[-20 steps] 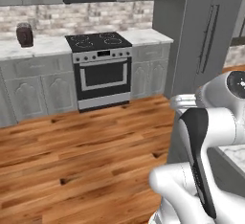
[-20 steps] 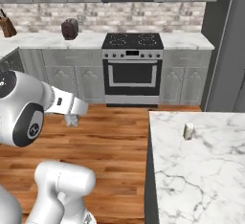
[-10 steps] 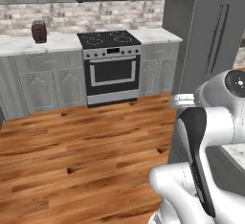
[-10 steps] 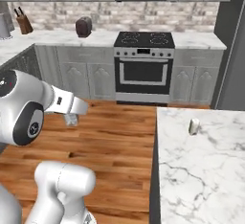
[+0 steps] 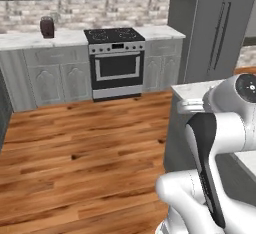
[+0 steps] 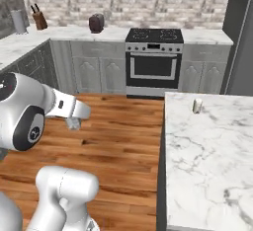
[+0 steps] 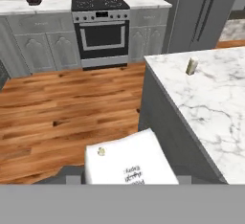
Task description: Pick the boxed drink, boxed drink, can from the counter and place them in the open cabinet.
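Note:
A cream-white boxed drink (image 7: 127, 163) fills the bottom of the hand view, close against the camera, and hides the fingertips. My gripper (image 6: 74, 121) hangs over the wooden floor left of the counter (image 6: 207, 166), shut on that carton. A second boxed drink (image 6: 197, 105) stands upright near the far edge of the white marble slab, also seen as a small carton (image 7: 192, 66) in the hand view. The counter's corner (image 5: 200, 89) shows behind my arm. The can and the open cabinet are out of view.
A steel stove (image 6: 153, 59) sits in the grey cabinet run at the back. A dark toaster (image 6: 96, 23) and a knife block (image 6: 39, 20) stand on the back worktop. A tall grey fridge (image 5: 220, 28) rises at the right. Wooden floor (image 6: 118, 136) lies between.
The whole scene has slid to the right in both base views, so the base has moved. The arm keeps the same pose and the grip on the carton is unchanged.

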Controlling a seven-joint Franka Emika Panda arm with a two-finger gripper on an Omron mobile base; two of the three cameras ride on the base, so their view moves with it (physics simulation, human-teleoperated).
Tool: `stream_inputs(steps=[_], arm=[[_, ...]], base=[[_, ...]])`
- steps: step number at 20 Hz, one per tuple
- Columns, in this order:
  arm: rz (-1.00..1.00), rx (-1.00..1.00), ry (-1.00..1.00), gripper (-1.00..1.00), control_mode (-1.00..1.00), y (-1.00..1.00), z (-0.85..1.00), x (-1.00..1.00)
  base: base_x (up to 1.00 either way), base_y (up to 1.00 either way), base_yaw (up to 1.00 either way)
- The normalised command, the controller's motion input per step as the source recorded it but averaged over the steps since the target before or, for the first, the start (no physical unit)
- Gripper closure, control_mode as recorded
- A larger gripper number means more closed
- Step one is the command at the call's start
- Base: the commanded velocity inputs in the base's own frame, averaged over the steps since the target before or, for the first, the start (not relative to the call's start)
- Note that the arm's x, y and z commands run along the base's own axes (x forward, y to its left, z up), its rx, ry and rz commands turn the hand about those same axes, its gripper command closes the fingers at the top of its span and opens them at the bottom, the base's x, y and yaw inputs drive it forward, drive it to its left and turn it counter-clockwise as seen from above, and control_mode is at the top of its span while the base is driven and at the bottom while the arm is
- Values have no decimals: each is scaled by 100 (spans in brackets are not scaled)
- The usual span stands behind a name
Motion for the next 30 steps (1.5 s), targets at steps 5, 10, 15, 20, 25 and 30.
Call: stream_inputs(steps=[5, 10, 15, 20, 25, 30], arm=[[0, 0, 0, 100, 100, 0, 0, 0], [0, 0, 0, 100, 100, 0, 0, 0], [0, 0, 0, 100, 100, 0, 0, 0], [0, 0, 0, 100, 100, 0, 0, 0], [0, 0, 0, 100, 100, 0, 0, 0], [0, 0, 0, 100, 100, 0, 0, 0]], base=[[-64, -17, 11], [-46, -32, 16], [-42, -34, 16], [-37, -34, 16], [-51, -25, 16], [-50, -16, 17]])
